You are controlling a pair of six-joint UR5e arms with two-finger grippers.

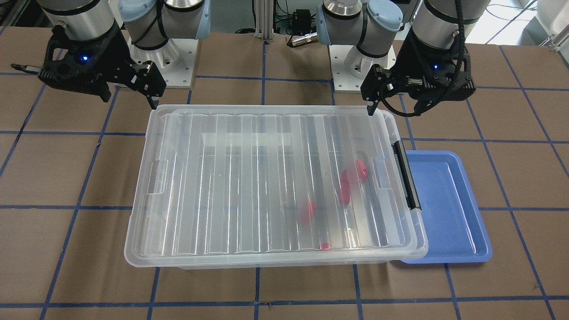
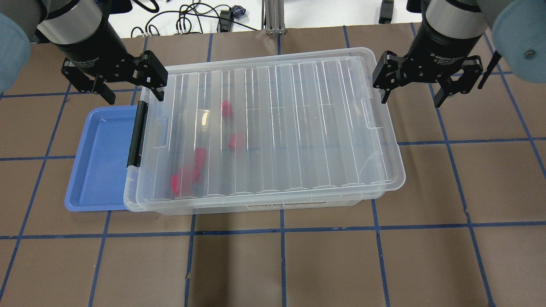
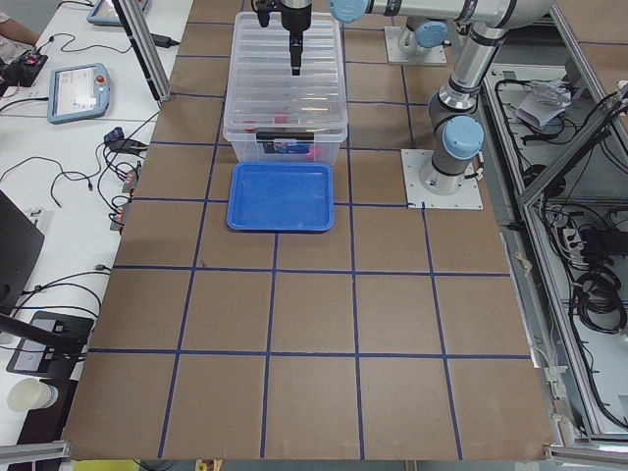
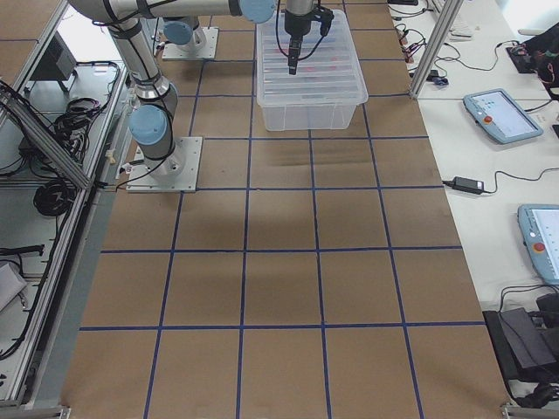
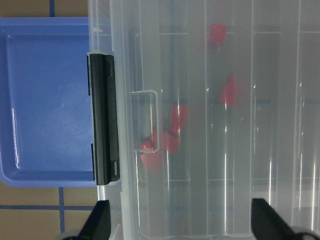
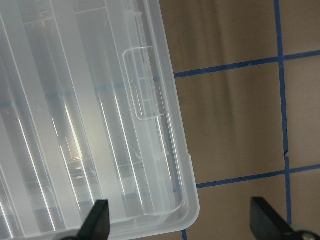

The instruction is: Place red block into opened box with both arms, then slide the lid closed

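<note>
The clear box (image 2: 222, 207) stands mid-table with its black bar (image 2: 136, 132) toward my left. The ridged clear lid (image 2: 298, 128) lies on top, covering nearly all of it and sitting slightly askew. Several red blocks (image 2: 236, 140) lie inside near the bar end, blurred through the lid; they also show in the left wrist view (image 5: 170, 140). My left gripper (image 2: 133, 94) hovers open over the box's far left corner, holding nothing. My right gripper (image 2: 411, 100) is open and holds nothing just beyond the lid's far right corner (image 6: 185, 210).
A blue tray (image 2: 96, 162) lies flat against the bar end of the box, partly tucked under it. Brown table surface with blue tape lines (image 2: 281, 230) surrounds the box. Cables and a metal post sit beyond the far edge.
</note>
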